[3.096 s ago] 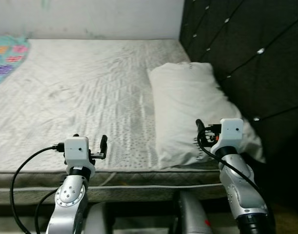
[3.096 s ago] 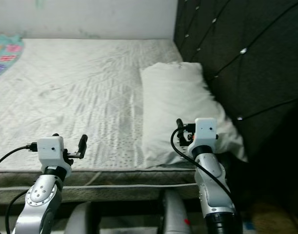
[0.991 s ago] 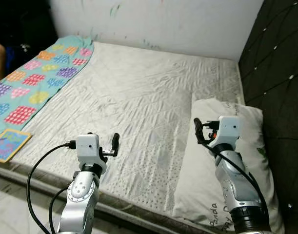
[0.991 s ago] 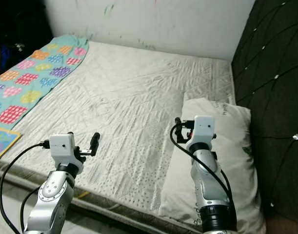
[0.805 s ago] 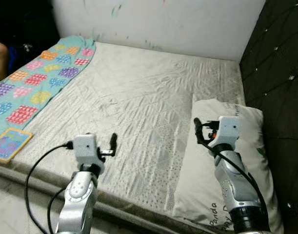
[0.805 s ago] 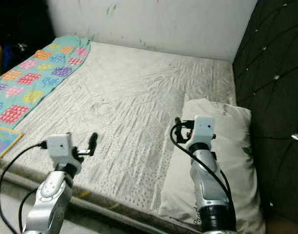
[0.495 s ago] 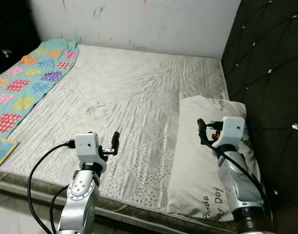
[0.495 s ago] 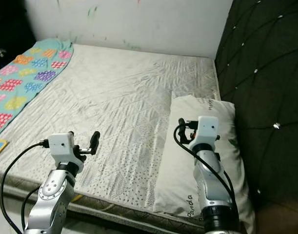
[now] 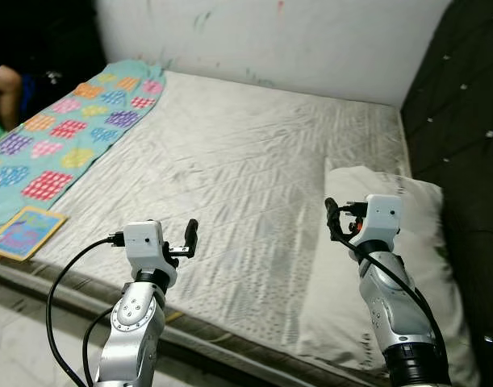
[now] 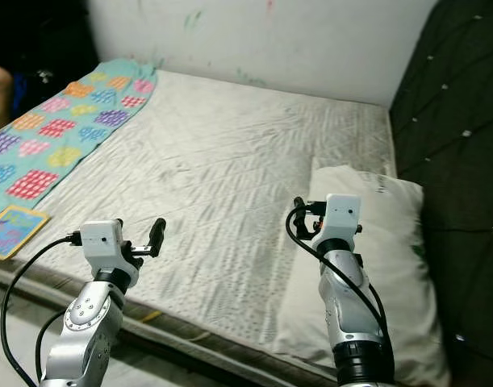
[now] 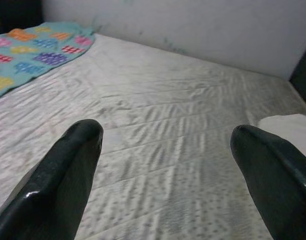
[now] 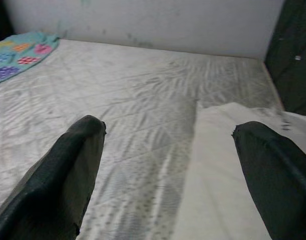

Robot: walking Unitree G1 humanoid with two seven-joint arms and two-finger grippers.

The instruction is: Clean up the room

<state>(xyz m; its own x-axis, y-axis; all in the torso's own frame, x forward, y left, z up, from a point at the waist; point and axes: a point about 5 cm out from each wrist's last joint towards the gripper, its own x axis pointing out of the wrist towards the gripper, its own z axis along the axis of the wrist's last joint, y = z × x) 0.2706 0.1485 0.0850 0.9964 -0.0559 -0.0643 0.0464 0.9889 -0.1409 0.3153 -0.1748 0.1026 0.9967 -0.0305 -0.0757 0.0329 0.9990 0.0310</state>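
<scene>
Left claw unchanged (agape); book reappeared, bed's corner.

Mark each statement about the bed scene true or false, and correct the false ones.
1. The pillow lies at the headboard end of the mattress. True.
2. The right gripper holds the pillow. False: its jaws stand open and empty above it.
3. A patterned blanket covers the mattress's far left part. True.
4. The booklet lies on the pillow. False: it lies at the mattress's left edge.
5. The left gripper is shut. False: it is open.
</scene>
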